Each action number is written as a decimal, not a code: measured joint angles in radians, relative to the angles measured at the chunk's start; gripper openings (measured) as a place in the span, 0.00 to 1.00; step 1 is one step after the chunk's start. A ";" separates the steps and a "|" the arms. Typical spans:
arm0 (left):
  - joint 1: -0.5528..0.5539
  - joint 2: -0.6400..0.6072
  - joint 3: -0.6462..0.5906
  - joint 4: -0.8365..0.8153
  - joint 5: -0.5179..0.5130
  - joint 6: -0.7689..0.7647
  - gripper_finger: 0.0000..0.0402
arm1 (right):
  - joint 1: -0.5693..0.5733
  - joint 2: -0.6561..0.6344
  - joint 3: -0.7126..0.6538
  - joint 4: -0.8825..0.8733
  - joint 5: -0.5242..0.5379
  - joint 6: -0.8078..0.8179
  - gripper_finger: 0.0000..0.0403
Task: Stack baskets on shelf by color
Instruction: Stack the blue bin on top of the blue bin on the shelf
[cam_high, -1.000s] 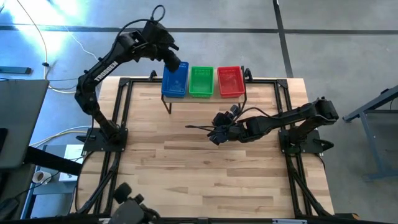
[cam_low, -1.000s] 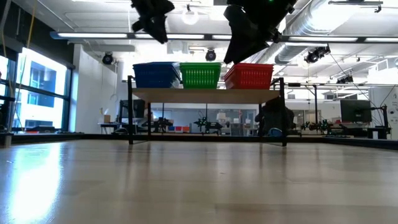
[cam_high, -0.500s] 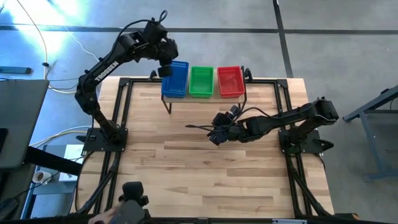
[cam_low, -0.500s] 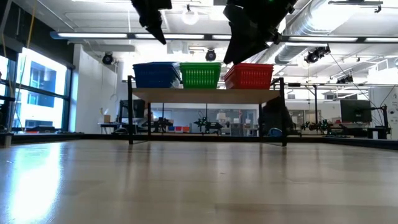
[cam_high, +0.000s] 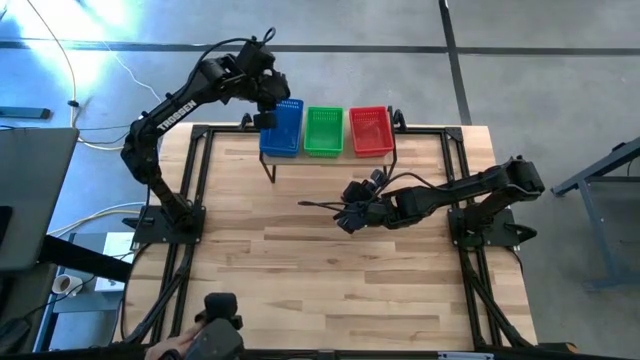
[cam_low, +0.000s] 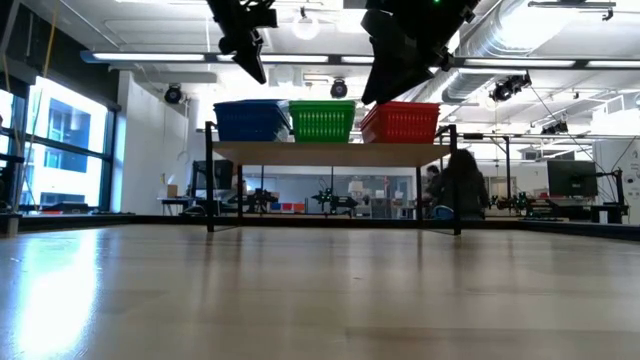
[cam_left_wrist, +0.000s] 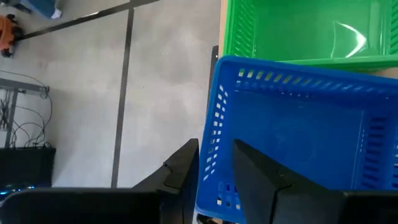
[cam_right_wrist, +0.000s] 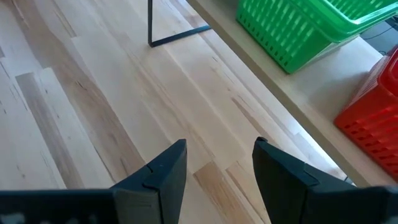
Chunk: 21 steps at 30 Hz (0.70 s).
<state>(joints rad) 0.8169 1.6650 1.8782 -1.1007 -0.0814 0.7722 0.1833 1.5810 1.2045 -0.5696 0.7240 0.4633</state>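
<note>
Blue baskets, green baskets and red baskets stand side by side on the shelf at the table's far edge, bottoms on its board. My left gripper is open above the far end of the blue baskets. One finger stands on either side of the far wall, and in the low view the gripper is clear of the rim. My right gripper is open and empty above the table, in front of the shelf; it also shows in the right wrist view.
Bare tabletop lies in front of the shelf. The shelf's thin black legs stand at the far edge. Black frame rails run along the table's sides. A person shows in the room behind.
My left gripper has come down a little, staying over the blue baskets. The baskets have stayed where they were.
</note>
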 joint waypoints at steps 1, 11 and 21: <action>0.000 0.000 0.000 0.000 -0.002 0.002 0.21 | 0.000 0.000 0.000 0.000 0.000 0.000 0.42; -0.013 0.044 0.000 -0.001 -0.013 0.025 0.21 | 0.000 0.000 0.000 0.000 -0.001 0.007 0.42; -0.016 0.085 0.000 -0.001 -0.124 0.051 0.21 | 0.000 0.000 0.000 -0.009 -0.001 0.008 0.42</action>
<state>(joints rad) 0.8005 1.7498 1.8786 -1.1015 -0.2054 0.8230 0.1833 1.5810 1.2045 -0.5782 0.7227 0.4709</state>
